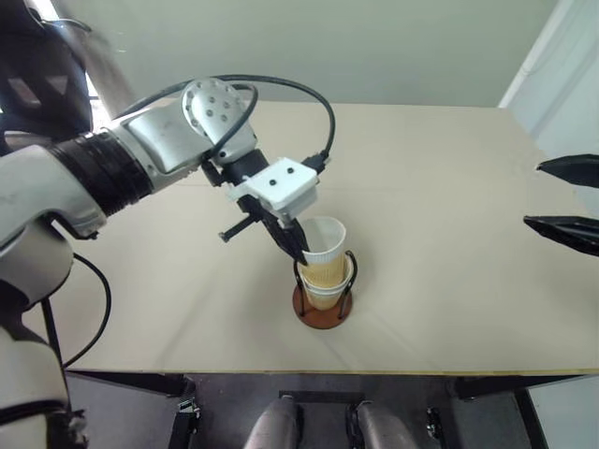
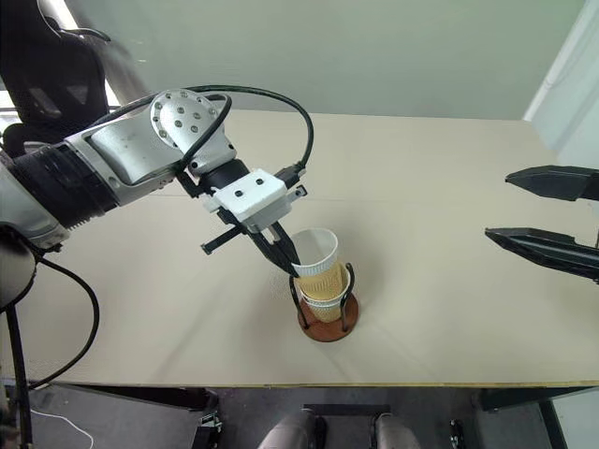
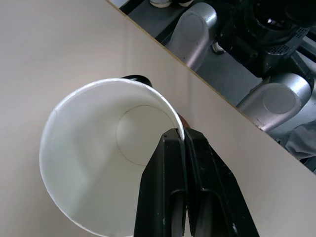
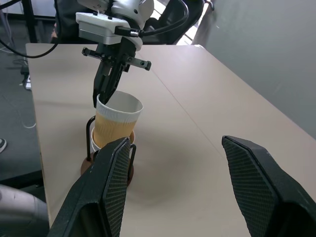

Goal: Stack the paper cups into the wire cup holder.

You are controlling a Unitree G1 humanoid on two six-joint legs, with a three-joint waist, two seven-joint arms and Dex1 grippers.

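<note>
The top paper cup (image 2: 316, 257) is sitting tilted in the wire cup holder (image 2: 327, 318), nested in what look like two more cups (image 1: 324, 292), near the front edge of the table (image 2: 440, 196). The left gripper (image 2: 286, 263) is pinching its rim, fingers clamped on the wall. The right gripper (image 2: 544, 213) is hovering well apart, its fingers partly open and holding nothing

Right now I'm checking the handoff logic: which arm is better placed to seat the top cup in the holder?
Left. The left gripper is shut on the top paper cup's rim, directly over the wire cup holder. The right gripper hangs open, far to the side.
</note>
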